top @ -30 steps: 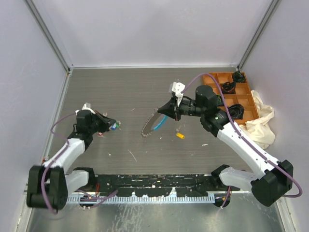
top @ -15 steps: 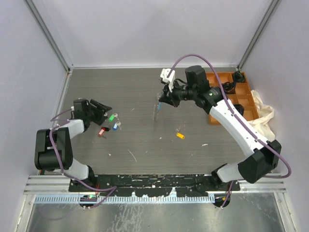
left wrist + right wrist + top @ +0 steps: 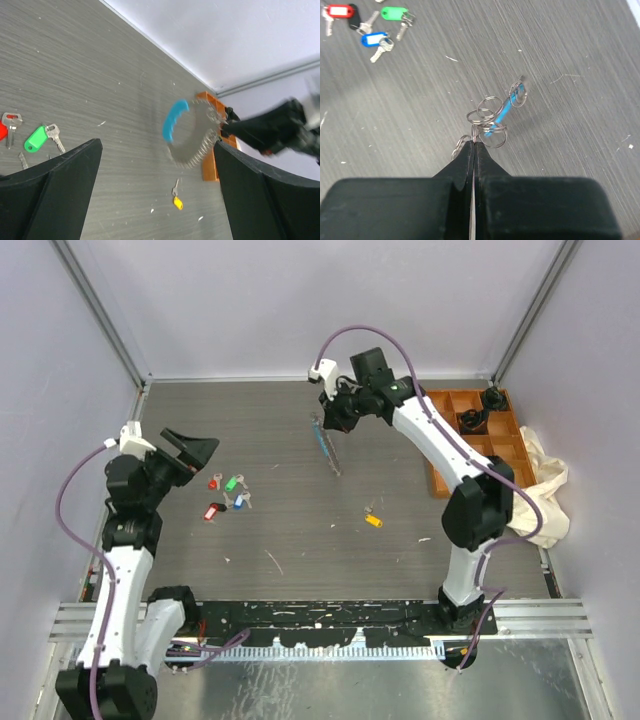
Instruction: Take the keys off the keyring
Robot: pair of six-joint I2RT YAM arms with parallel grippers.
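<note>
Right hand (image 3: 474, 147) pinching keyring (image 3: 492, 120) aloft | left hand (image 3: 190, 452) agape, empty | keys (image 3: 232, 483) on open table (image 3: 280, 530)

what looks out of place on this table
A crumpled cream cloth is bunched beside the orange tray at the right wall. A yellow-tagged key lies alone mid-table, apart from the coloured keys on the left.

A dark grey, wood-grained surface (image 3: 280, 430) is enclosed behind, left and right by plain pale walls (image 3: 300, 300); it is evenly lit.
</note>
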